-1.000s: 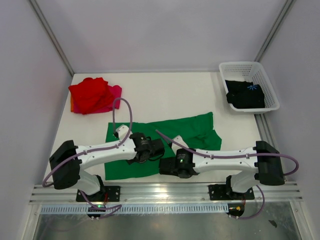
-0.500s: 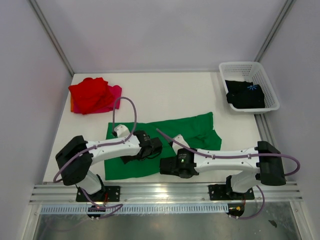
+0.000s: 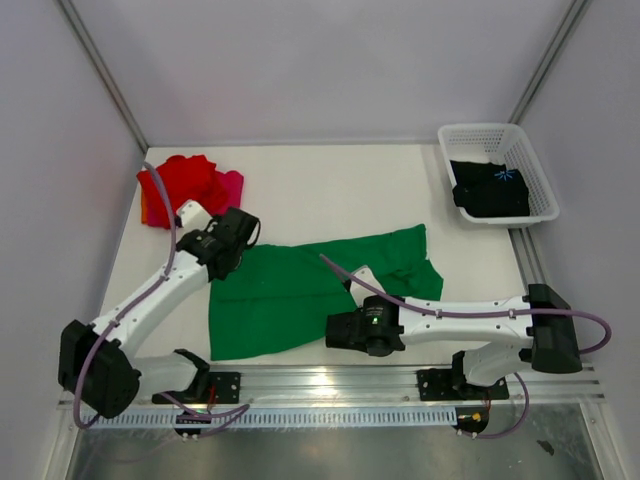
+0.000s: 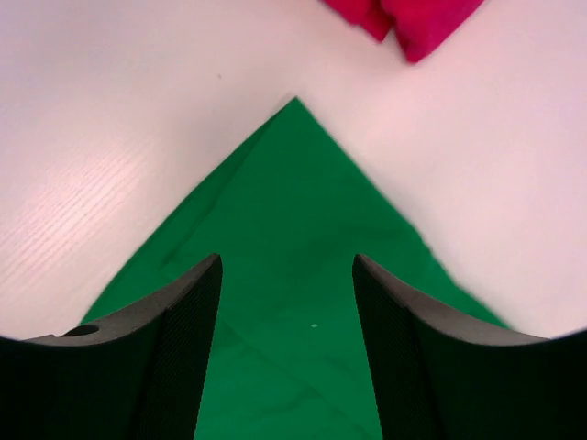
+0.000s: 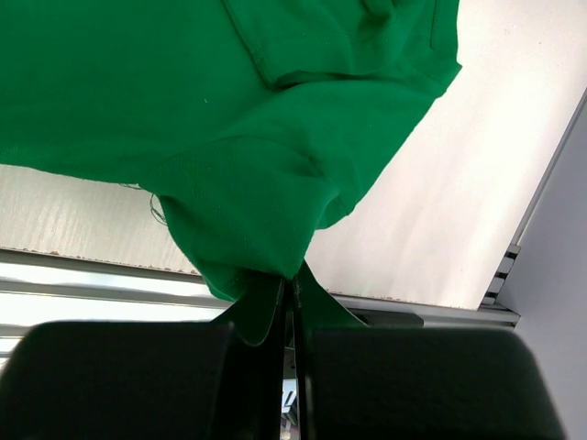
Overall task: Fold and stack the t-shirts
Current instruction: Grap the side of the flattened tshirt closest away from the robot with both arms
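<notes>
1. Bright green short-sleeved cloth t-shirt (image 3: pixel 290 290): lies spread but creased on the white bench (image 3: pixel 330 185), by the middle of the near edge. You appear to be at the flattening step, with no fold made yet.
2. Right gripper (image 5: pixel 292 282): jaws closed on a pinch of the green cloth at the shirt's near border.
3. Left gripper (image 4: pixel 286 264): jaws wide and holding nothing, poised over the shirt's far-left corner point.
4. Next move, as judged: lower your left gripper onto that corner, close it, then draw the two holds apart to smooth the cloth.
5. Red cloth t-shirt (image 3: pixel 185 180) and magenta-pink cloth t-shirt (image 3: pixel 232 185): piled at the far-left corner. The black cloth t-shirt (image 3: pixel 490 190) lies in the white plastic lattice basket (image 3: pixel 480 132) at the far-right corner.
</notes>
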Motion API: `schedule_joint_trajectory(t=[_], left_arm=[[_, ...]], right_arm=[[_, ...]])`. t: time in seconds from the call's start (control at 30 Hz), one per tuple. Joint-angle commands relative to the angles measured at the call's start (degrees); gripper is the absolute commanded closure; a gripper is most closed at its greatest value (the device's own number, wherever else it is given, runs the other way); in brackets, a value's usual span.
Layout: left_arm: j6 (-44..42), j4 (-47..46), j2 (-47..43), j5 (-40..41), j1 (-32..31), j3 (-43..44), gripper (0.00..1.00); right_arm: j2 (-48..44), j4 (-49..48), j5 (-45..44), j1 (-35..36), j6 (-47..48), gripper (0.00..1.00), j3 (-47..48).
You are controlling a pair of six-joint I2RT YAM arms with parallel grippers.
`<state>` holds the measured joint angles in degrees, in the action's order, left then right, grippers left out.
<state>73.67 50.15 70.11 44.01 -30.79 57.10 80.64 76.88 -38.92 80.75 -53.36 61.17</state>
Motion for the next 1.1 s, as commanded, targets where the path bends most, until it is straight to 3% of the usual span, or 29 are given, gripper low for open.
schedule_joint_trajectory(t=[0.0, 0.17, 0.37, 0.77, 1.07], left_arm=[[-12.41, -5.07, 8.07, -10.86, 1.34, -1.65, 0.38], [-9.95, -0.23, 18.48, -15.00, 1.34, 1.26, 0.41], [-9.95, -3.13, 19.89, -16.50, 2.04, 0.64, 0.41], [-3.71, 1.35, 23.14, -17.38, 5.21, -0.41, 0.42], [-3.44, 4.08, 29.91, -19.13, 7.32, 3.80, 0.43]], right_arm=[[-0.05, 0.55, -2.83, -0.59, -0.96, 0.97, 1.85], [1.18, 0.11, -3.18, -0.68, 0.01, 0.97, 2.82], [1.10, -0.07, -2.92, -1.56, -0.60, 0.97, 2.73], [0.13, -1.20, -2.66, -3.23, 0.63, 0.97, 1.24], [-0.92, -1.47, -3.10, -4.28, 1.60, 0.97, 0.36]])
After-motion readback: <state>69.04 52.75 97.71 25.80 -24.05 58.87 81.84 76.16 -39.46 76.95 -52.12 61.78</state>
